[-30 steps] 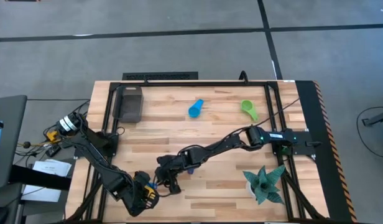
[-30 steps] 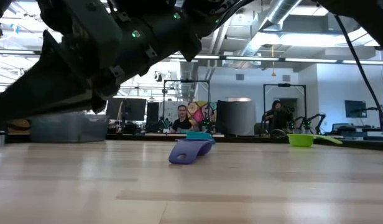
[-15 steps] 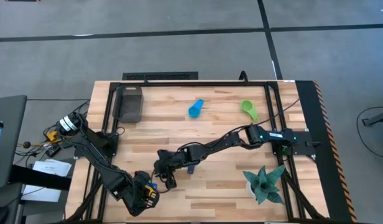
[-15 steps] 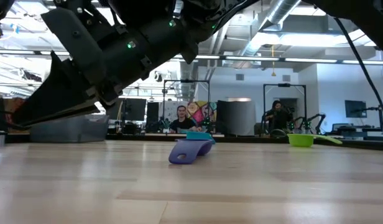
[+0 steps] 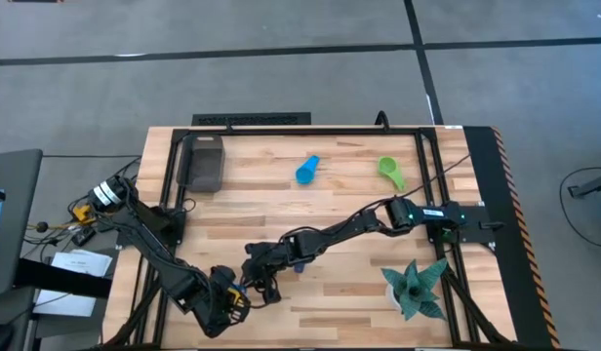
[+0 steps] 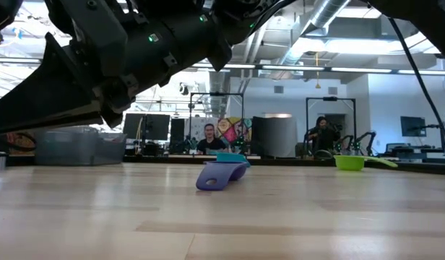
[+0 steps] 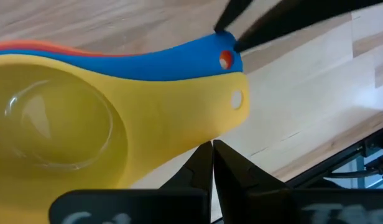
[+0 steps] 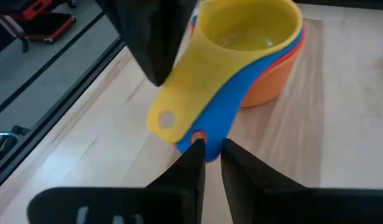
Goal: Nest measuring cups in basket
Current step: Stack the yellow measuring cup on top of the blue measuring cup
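Observation:
A nested stack of measuring cups (image 8: 253,37), yellow inside blue over orange and red, is held up near the table's front, left of centre. Its handles point at my right gripper (image 8: 208,144), which is shut on the blue handle's end. My left gripper (image 7: 213,146), shut, points steeply down at the yellow handle. A light blue cup (image 5: 307,170) and a green cup (image 5: 390,172) lie far back on the table. A dark blue cup (image 6: 221,175) lies on its side under my right arm. The dark grey basket (image 5: 205,161) stands at the far left. My left gripper's shut fingertips (image 8: 157,56) meet the yellow cup's handle (image 7: 198,134) at its side edge, coming down steeply from above; whether they press it or only touch it, I cannot tell. My right gripper pinches the free end of the blue handle (image 8: 199,138) between its two fingers, with a red handle showing through the hole. The fingers slant down from the table's right and lie along the handle. The orange cup's bottom (image 8: 266,93) looks to be off the table.
A teal spiky plant (image 5: 415,288) stands at the front right. A black metal frame (image 5: 174,195) runs around the table's edges. Bare wood lies between the stack and the basket.

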